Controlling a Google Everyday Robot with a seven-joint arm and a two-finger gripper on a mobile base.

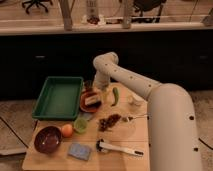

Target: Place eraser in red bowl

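Camera view, listed near to far.

- Wooden table (pixel 55 160): carries every item below.
- Blue-grey flat pad (pixel 79 151): front edge, with a white-handled tool (pixel 120 149) to its right.
- Dark maroon bowl (pixel 47 139): front left, with an orange (pixel 67 130) just beside it and then a green cup (pixel 80 125).
- Cluster of dark fruit (pixel 109 121): centre of the table.
- Red bowl (pixel 86 106): just beyond the green cup, at the right side of the green tray (pixel 59 97).
- Eraser (pixel 91 100): whitish block lying inside the red bowl.
- Green pepper (pixel 115 96): right of the red bowl.
- Gripper (pixel 91 91): low over the red bowl's far rim, directly above the eraser. Whether it is spread or closed cannot be told.
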